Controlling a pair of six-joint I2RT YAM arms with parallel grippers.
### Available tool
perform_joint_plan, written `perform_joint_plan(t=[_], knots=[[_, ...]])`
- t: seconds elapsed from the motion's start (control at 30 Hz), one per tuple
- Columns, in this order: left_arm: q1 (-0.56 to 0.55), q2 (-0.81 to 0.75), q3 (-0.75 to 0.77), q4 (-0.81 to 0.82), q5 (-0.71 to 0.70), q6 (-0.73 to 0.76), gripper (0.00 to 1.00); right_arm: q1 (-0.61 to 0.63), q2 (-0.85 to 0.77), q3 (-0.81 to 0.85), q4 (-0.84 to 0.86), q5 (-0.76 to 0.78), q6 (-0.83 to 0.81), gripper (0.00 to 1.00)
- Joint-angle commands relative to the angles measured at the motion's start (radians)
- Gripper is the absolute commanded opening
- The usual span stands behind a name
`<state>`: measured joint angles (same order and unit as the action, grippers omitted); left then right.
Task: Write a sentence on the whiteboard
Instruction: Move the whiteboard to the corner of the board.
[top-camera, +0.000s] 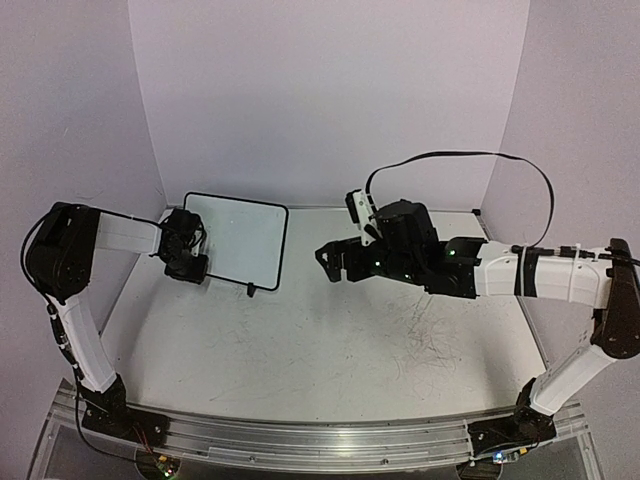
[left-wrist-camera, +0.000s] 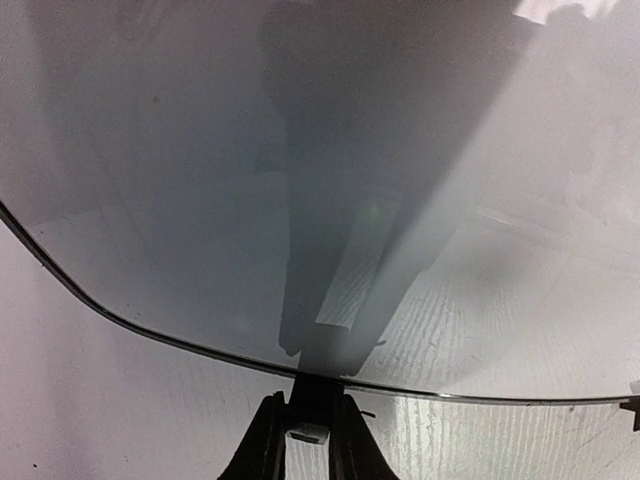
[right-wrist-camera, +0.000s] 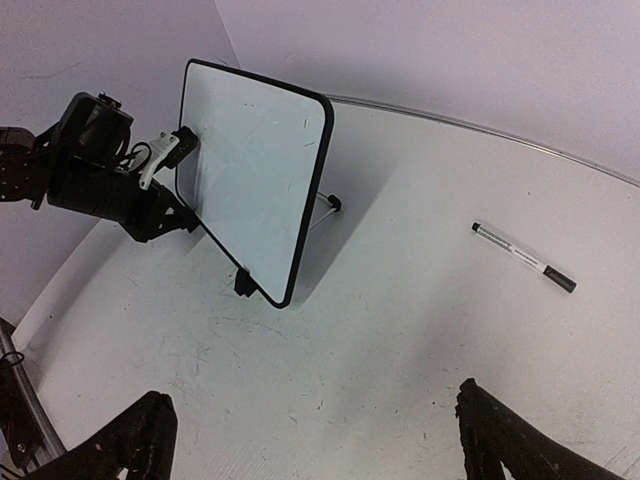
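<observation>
Lavender walls (top-camera: 330, 90) close round a scuffed white surface (top-camera: 330, 350). Our left pincer (left-wrist-camera: 308, 415) is clenched on a black foot of the small white rectangular whiteboard (right-wrist-camera: 255, 150). Its two dark fingers (left-wrist-camera: 262, 445) pinch the foot at the board's bottom edge, near its left corner, from either side. Outward from that grip, we see the board standing tilted back on small black feet (right-wrist-camera: 243, 283), near the far left corner of the surface. Our right pincer (right-wrist-camera: 315, 425) hangs released above the middle of the surface, its fingers spread wide. Beyond it a slim marker pen (right-wrist-camera: 522, 257) with a white barrel and black ends lies flat toward the far edge, well apart from the board.
</observation>
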<state>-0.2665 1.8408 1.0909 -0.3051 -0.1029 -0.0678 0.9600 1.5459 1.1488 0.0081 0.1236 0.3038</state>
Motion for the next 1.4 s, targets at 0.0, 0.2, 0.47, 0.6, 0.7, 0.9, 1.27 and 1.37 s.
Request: perform_joint_plan(t=[0.0,0.2,0.47,0.6,0.7,0.9,1.27,1.37], knots=[[-0.077,-0.002,-0.021,0.064,0.003,-0.058,0.08,-0.003,-0.034,-0.002,0.036,0.049,0.004,0.98],[-0.181,-0.010,-0.056,0.066,-0.058,-0.109,0.06,-0.035,-0.047,-0.029,0.041,0.049,0.041,0.98],[-0.270,-0.086,-0.115,0.066,-0.095,-0.281,0.05,-0.064,-0.019,-0.069,0.042,0.035,0.079,0.98],[-0.340,-0.113,-0.150,0.065,-0.123,-0.384,0.04,-0.064,0.062,-0.051,0.037,-0.033,0.142,0.98],[-0.388,-0.125,-0.164,0.057,-0.156,-0.448,0.03,-0.064,0.149,-0.006,0.024,-0.076,0.197,0.98],[-0.474,-0.159,-0.193,0.041,-0.204,-0.583,0.01,-0.024,0.313,0.092,0.012,-0.100,0.261,0.95],[-0.551,-0.236,-0.239,0.026,-0.203,-0.674,0.36,0.039,0.482,0.161,0.014,-0.059,0.342,0.77],[-0.551,-0.296,-0.254,0.024,-0.186,-0.664,0.49,0.050,0.496,0.154,0.019,-0.047,0.350,0.73]])
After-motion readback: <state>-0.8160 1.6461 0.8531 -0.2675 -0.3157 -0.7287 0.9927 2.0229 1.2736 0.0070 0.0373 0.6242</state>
